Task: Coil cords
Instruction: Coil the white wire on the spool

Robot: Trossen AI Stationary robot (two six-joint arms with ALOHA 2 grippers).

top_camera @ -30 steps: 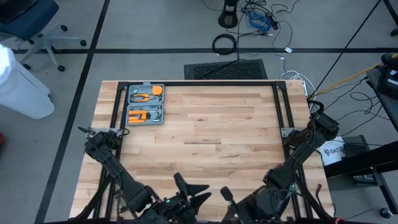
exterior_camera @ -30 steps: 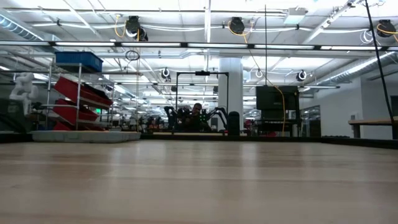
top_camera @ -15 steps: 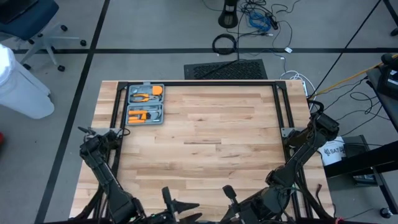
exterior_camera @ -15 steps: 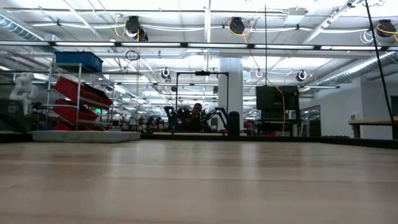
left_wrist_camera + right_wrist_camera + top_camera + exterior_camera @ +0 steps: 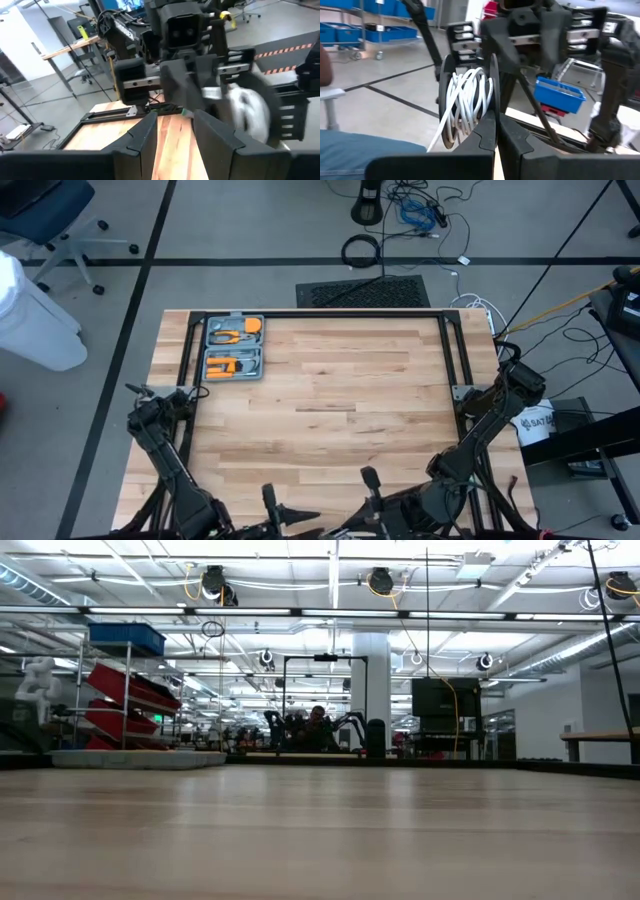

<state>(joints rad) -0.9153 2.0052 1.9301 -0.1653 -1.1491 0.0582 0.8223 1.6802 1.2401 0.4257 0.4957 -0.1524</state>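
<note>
Right wrist view: right tool [image 5: 496, 131] pinches reel [image 5: 468, 102] wound with white cord [image 5: 462, 102]; left tool [image 5: 172, 131] open, empty.

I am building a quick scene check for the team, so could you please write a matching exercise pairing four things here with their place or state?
Things:
1. white cord
2. grey tool case
3. left gripper
4. right gripper

Places or states:
A. fingers apart, holding nothing
B. wound around the reel
C. lying open at the table's far left corner
D. closed on the reel's edge

Pairs: 1-B, 2-C, 3-A, 4-D
</note>
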